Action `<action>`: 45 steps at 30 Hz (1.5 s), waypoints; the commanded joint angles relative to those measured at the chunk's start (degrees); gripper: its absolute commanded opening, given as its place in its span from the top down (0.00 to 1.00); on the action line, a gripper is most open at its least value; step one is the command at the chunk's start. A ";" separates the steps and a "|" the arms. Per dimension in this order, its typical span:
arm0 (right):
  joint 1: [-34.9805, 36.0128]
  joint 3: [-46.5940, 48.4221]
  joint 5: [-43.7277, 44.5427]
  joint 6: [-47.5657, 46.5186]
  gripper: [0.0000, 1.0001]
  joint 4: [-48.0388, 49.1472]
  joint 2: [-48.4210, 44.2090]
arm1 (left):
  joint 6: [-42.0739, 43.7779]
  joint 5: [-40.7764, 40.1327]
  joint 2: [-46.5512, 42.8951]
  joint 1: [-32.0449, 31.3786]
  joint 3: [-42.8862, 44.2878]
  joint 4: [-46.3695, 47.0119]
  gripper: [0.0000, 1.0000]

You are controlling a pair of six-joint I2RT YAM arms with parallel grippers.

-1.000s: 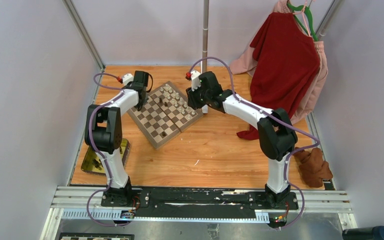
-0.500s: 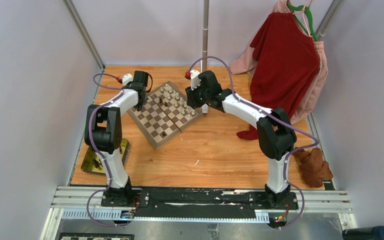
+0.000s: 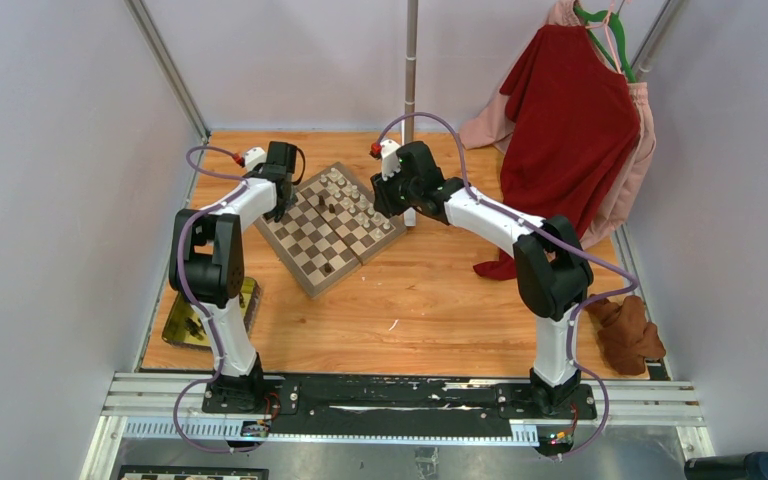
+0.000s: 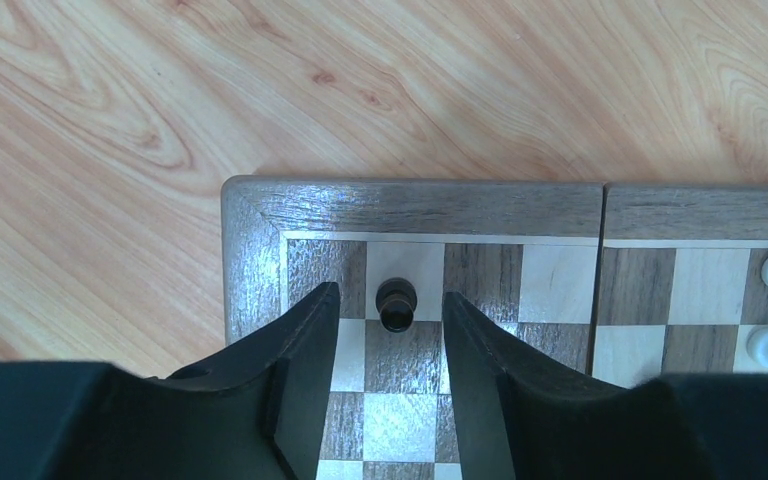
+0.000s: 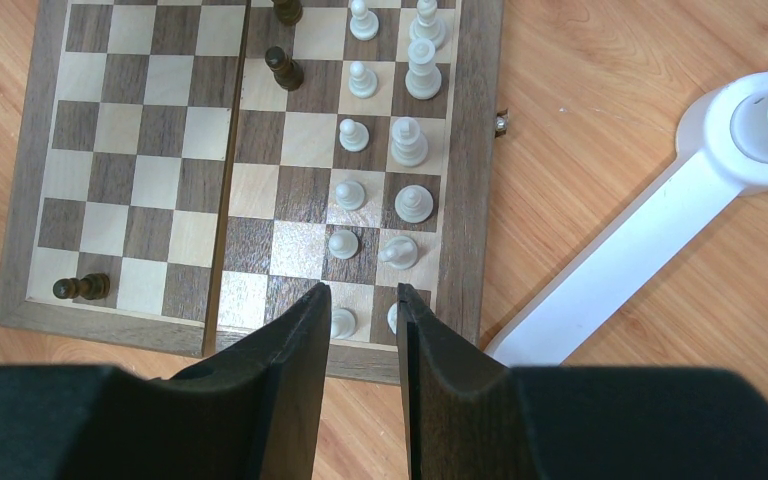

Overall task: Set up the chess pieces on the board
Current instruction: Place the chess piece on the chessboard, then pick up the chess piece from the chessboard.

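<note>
Wooden tabletop carries the board; left gripper stands spread around an upright dark piece; right gripper is narrowly parted, gripping nothing.

- No text, label, brand, number or sign can be read in any of the views.
- The board shows only plain checkered squares, with no legible letters or figures along its rim.

Left arm, right arm: white link shells, black joint housings. Purple cable looped along each. Small white wrist unit, red tip. Black bases on black plate. Fingers matte black, curved, tapering to tips.
</note>
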 commanded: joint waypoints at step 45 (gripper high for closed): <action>-3.39 -4.76 6.50 -0.23 0.65 0.19 -5.35 | 12.16 7.73 3.27 -11.14 6.91 7.93 0.38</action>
